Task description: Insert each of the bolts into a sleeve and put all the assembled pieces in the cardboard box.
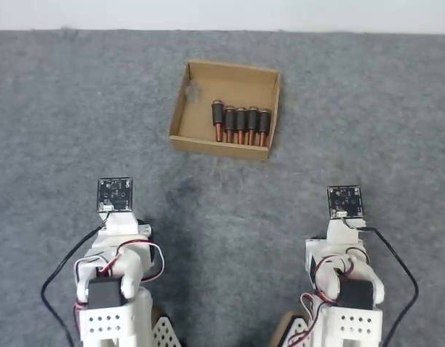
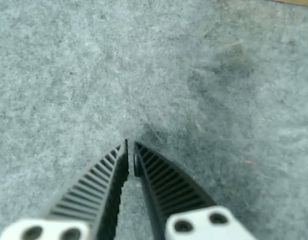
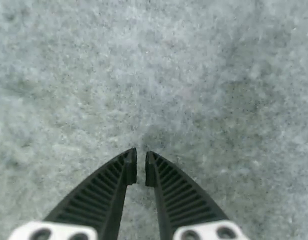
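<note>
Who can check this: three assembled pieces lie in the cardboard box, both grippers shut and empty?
No: the high view shows five assembled pieces, not three, in the cardboard box. The left gripper and right gripper are shut and empty.

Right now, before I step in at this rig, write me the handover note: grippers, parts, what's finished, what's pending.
Left gripper: shut, holding nothing, over the grey mat.
Right gripper: shut, holding nothing, also over the mat.
Cardboard box: at the far middle of the mat. Five assembled pieces lie side by side inside it.
Done: all five are sleeved and boxed.
Left: apparently nothing; the job looks complete.
</note>
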